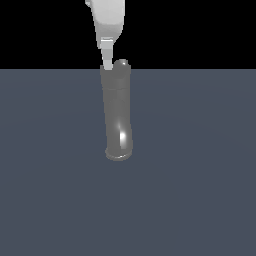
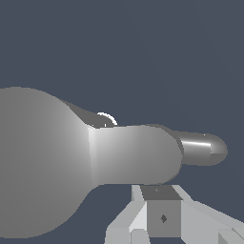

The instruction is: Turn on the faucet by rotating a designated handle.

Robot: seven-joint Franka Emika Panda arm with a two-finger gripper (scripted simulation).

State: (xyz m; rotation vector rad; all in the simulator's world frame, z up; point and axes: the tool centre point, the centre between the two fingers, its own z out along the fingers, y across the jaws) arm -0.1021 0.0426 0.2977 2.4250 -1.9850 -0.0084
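Just beside the hand (image 1: 107, 56), faucet (image 1: 118, 112)

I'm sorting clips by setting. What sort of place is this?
Likely a bare simulated test scene, not a real kitchen or bathroom: a lone grey faucet stands on a flat, featureless blue-grey floor against a black backdrop, with the white robot hand at its top.

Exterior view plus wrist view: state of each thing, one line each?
Tall glossy grey metallic faucet: upright on the dark floor, leaning slightly.
Small grey handle: visible in the wrist view, sticking out to the right.
White robot gripper: at the faucet's top, on the exterior view's left; contact and jaws' state cannot be told.
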